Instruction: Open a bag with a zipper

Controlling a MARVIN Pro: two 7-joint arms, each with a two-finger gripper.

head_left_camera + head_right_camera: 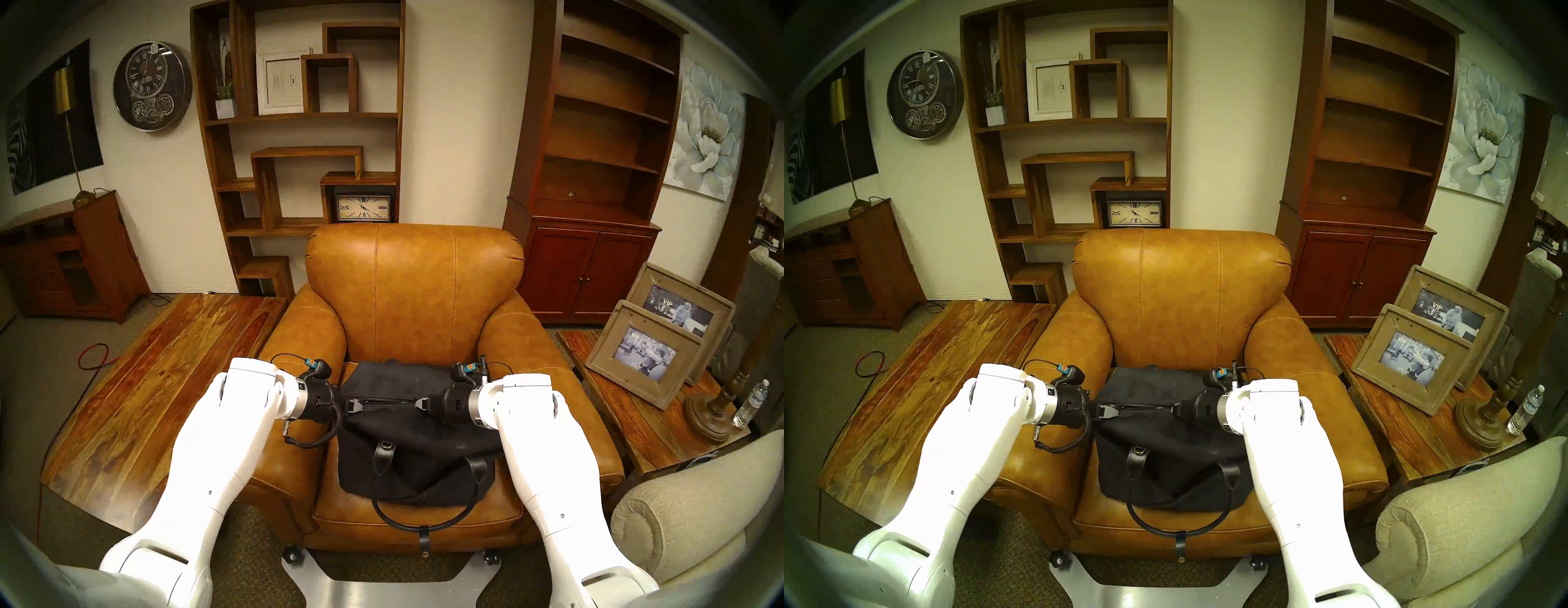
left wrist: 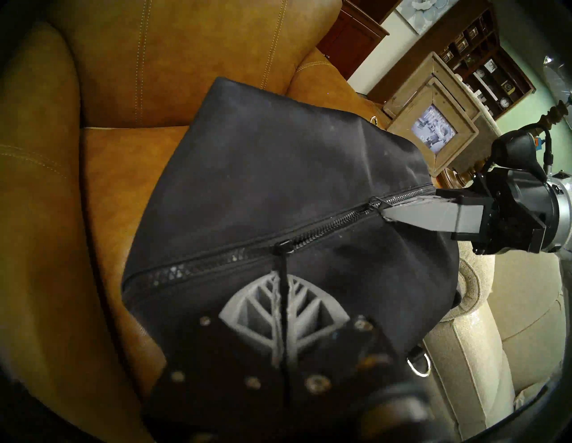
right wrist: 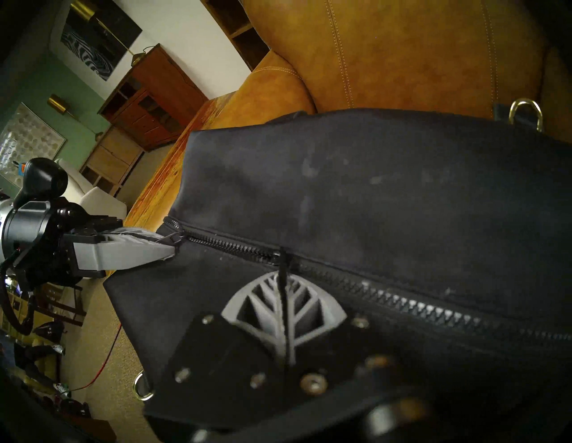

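Our desk (image 1: 424, 516) here is the seat of a tan leather armchair, and the bag (image 1: 403, 463), soft black canvas, lies across it from the left edge to the right edge. Its back sits against the rear edge, and a strip of bare leather shows along the front edge. One black loop handle (image 1: 394, 524) droops over that front edge. The zipper (image 1: 388, 401) runs left to right along the top of the bag.

Our left gripper (image 1: 358, 406) reaches in slanting downward from the left edge of the desk. Its fingers (image 2: 247, 315) are clenched on a dark pull of the zipper, which shows as a thin black strip pinched between them in the left wrist view. Our right gripper (image 1: 419, 403) reaches in from the right edge and faces the left one. Its fingers (image 3: 253, 306) are pressed together on a second pull in the same way.

The two grippers are near each other, with a short stretch of zipper between their tips. We cannot tell whether the teeth there are parted or joined.

A small metal ring (image 2: 418, 366) hangs at the bag's near side, and a brass ring (image 3: 526, 114) sits on its far side by the chair back.
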